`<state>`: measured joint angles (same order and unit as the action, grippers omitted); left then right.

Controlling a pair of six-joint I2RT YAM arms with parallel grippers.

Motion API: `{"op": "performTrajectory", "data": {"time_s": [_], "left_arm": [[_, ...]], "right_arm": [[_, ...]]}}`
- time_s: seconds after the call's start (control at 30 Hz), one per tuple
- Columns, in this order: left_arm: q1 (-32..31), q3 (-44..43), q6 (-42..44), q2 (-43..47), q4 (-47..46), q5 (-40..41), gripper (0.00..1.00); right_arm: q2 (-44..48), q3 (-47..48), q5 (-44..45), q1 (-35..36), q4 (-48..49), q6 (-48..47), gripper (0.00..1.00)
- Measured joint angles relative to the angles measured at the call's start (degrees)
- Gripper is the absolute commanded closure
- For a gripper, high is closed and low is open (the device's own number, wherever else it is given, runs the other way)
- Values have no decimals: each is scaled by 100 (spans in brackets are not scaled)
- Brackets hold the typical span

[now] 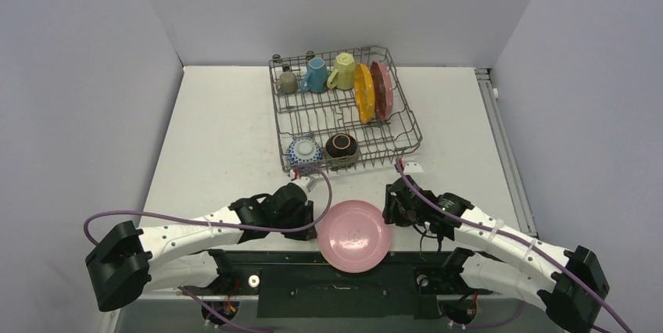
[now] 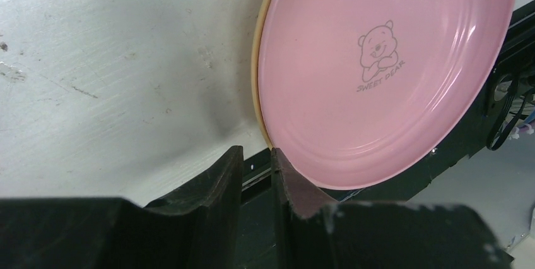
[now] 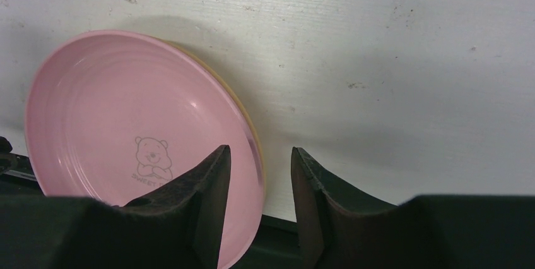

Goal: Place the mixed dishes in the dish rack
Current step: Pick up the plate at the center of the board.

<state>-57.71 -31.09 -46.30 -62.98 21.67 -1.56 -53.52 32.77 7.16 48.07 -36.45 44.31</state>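
Observation:
A pink plate (image 1: 354, 235) with a bear print lies on a tan plate (image 2: 255, 73) at the table's near edge, overhanging the black base. My left gripper (image 2: 255, 152) is at its left rim, jaws a narrow gap apart with nothing seen between them. The right fingertip (image 2: 282, 163) touches the rim. My right gripper (image 3: 260, 150) is open and straddles the right rim, one finger over the pink plate (image 3: 126, 117). The dish rack (image 1: 410, 126) holds a grey-olive mug (image 1: 288, 80), a blue mug (image 1: 316, 75), a yellow mug (image 1: 343, 71), an orange plate (image 1: 363, 92), a dark red plate (image 1: 382, 89) and two bowls (image 1: 303, 150).
The black base rail (image 1: 328, 274) runs under the plates along the table's near edge. Purple cables (image 1: 234, 227) loop over both arms. Grey walls close in the white table (image 1: 219, 130) on the left, back and right.

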Motion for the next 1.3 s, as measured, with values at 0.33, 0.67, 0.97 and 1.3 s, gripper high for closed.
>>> {"op": "performTrajectory", "data": {"time_s": [0.33,0.67,0.97,1.3], "left_arm": [[-37,66,-28,-284,-271,-24,83],[-76,63,-46,-518,-487,-68,83],[-111,46,-48,-667,-570,-72,83],[-125,39,-48,-782,-649,-72,83]], "right_arm": [[-52,-15,61,42,39,35,64],[-98,-197,101,79,81,83,65],[-153,-302,116,90,127,118,68],[-153,-409,96,144,264,170,81]]}}
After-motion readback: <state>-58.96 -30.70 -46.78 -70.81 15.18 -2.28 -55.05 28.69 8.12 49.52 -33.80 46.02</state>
